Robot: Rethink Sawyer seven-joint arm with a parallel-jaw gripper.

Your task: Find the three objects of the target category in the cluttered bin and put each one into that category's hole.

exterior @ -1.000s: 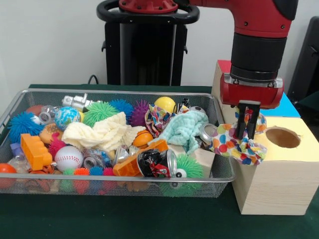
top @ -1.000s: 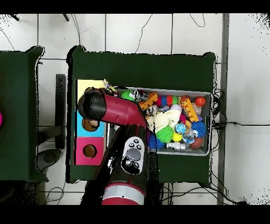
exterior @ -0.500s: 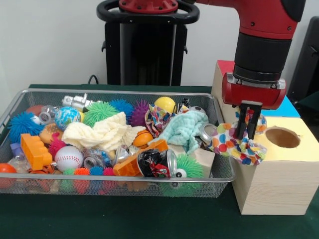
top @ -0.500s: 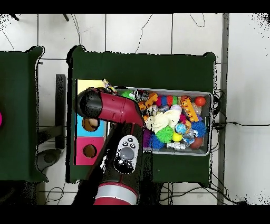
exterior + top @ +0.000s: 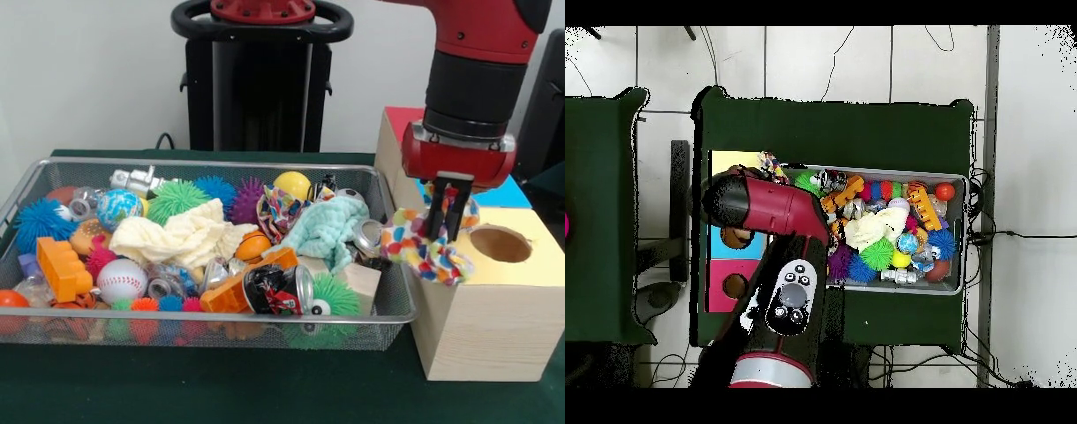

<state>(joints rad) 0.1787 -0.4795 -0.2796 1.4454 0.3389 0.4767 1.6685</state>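
My gripper [image 5: 444,230] is shut on a polka-dot cloth [image 5: 422,253], which hangs over the near left edge of the yellow-topped wooden box [image 5: 530,269]. The box's round hole [image 5: 500,244] lies just right of the gripper. In the wire bin [image 5: 53,329] lie a cream cloth [image 5: 181,237], a mint-green cloth [image 5: 327,230] and a patterned cloth [image 5: 281,210]. In the overhead view the arm's wrist [image 5: 730,200] covers the gripper; a bit of the polka-dot cloth [image 5: 772,163] shows at the yellow box [image 5: 730,160].
The bin also holds spiky balls, a baseball [image 5: 121,280], an orange brick [image 5: 62,268], crushed cans and a wooden block [image 5: 362,283]. Behind the yellow box stand a blue-topped box [image 5: 723,243] and a red-topped one [image 5: 730,286].
The gripper has hardly moved with the polka-dot cloth, still over the yellow box's left side.
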